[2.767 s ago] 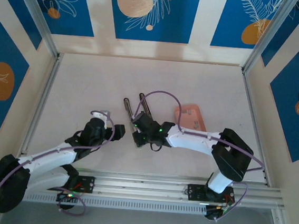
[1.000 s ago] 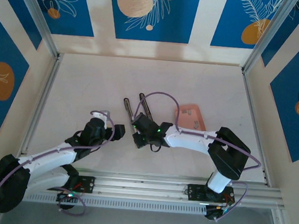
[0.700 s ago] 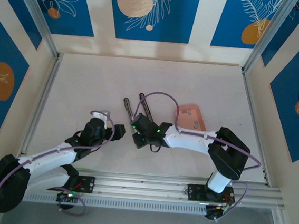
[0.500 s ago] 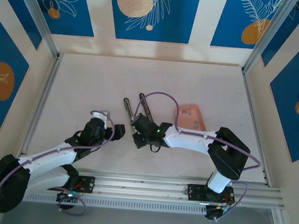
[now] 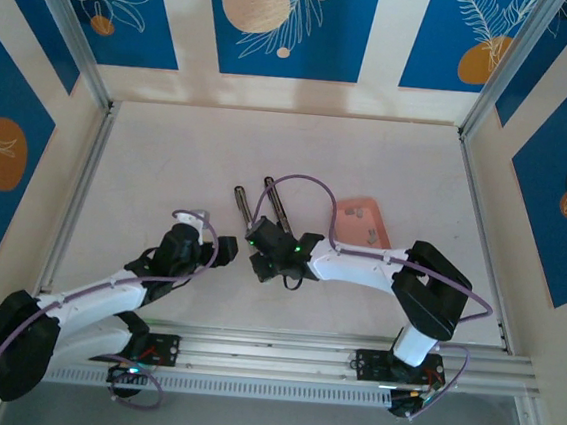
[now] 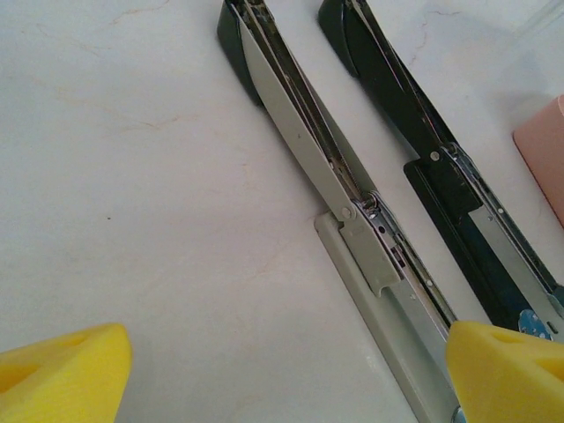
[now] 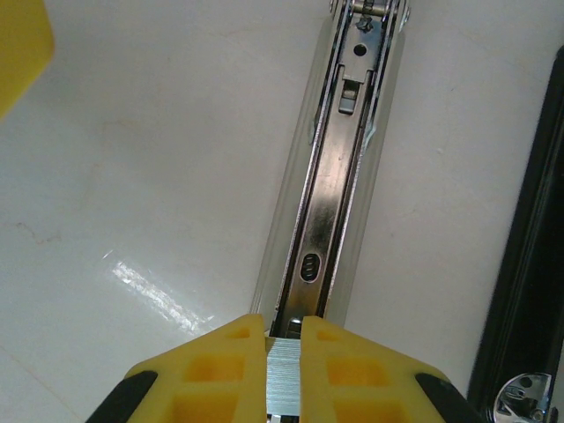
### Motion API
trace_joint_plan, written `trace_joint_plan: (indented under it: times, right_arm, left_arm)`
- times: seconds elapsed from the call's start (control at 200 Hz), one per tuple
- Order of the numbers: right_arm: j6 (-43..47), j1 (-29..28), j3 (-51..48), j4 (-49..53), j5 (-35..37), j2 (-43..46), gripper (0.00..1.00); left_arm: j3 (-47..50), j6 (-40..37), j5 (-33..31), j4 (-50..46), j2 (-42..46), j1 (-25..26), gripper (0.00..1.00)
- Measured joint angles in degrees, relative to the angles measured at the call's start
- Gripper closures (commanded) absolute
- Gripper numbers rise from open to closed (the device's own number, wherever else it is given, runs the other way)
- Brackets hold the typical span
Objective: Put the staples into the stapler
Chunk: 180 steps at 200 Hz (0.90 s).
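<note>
Pale table (image 5: 168,161), both arms reaching in towards its middle.

Stapler (image 5: 276,204) lies swung open on the table, near centre. From above it and another stapler read as two long bars in a narrow V. The bare metal magazine channel (image 7: 330,220) faces up, with the black stapler alongside it.

Pink tray (image 5: 381,226) sits just right of the stapler. A few grey staples (image 5: 359,212) lie in it.

Left gripper (image 6: 282,374): jaws wide apart, nothing between them. It hovers low over the table at the stapler's hinge end and touches nothing.

Right gripper (image 7: 283,339): yellow fingers pinched together on a short bright staple strip (image 7: 283,379). The strip points along the channel at its near end and is lined up with the rails.

Progress:
- Done: stapler is open and one strip is in hand, brought to the magazine.
- Cannot tell whether the strip already rests on the rail or hangs just above it, because the fingers cover its lower edge.
- Left, by my judgement: seat the strip in the channel, let go of it, and fold the stapler shut.
- Roughly past halfway.
</note>
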<state>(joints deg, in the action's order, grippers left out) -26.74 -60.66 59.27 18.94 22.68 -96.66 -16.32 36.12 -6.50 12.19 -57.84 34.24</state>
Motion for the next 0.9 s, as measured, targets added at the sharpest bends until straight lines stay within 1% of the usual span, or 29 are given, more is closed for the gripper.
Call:
trace_joint_plan:
  times: [0.24, 0.9]
  right_arm:
    - [0.0, -0.5, 0.0, 0.0, 1.4, 0.0, 0.87]
    - [0.0, -0.5, -0.7, -1.0, 2.2, 0.3, 0.87]
  left_arm:
    - [0.0, 0.0, 0.0, 0.6, -0.1, 0.0, 0.09]
    - [0.0, 0.5, 0.0, 0.6, -0.1, 0.0, 0.09]
